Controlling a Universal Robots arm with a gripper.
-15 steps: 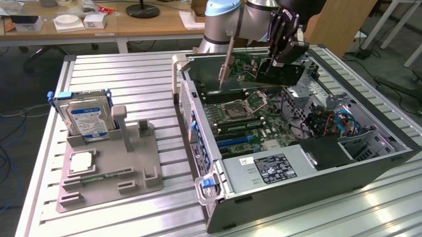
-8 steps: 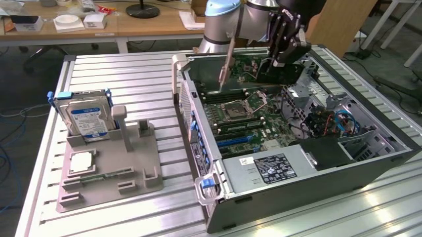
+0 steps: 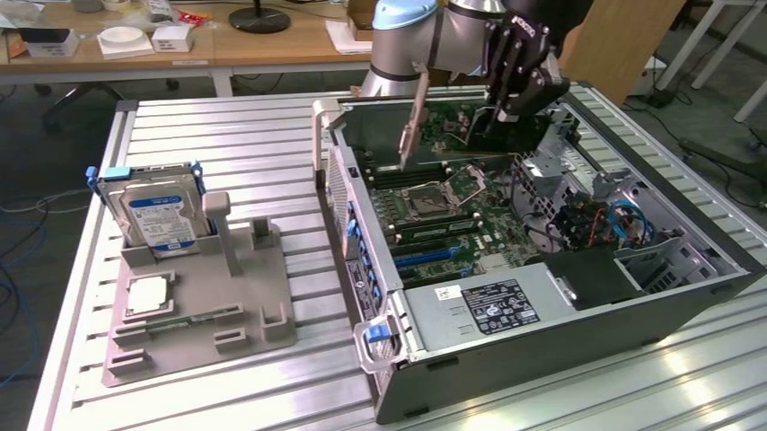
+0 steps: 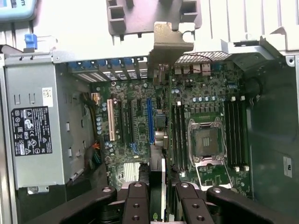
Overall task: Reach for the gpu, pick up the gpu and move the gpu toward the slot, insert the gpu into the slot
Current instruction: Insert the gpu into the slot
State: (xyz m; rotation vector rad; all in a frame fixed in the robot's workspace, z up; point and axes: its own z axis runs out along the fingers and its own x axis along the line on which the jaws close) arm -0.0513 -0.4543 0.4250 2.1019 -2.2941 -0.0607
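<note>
The gpu [image 4: 163,181] is gripped edge-on in the pincer [image 4: 162,203] above the computer case [image 3: 599,346], so the carry is judged in hand, and lining its edge over the blue slot [image 4: 150,120], below and aside of the pincer, is called for.

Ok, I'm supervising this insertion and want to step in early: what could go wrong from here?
The end effector holds the thin dark circuit card with silver bracket seemingly offset from the long blue motherboard slot; lowered so, it might hit neighbouring components. The bracket could also catch the grey case's rear wall.
</note>
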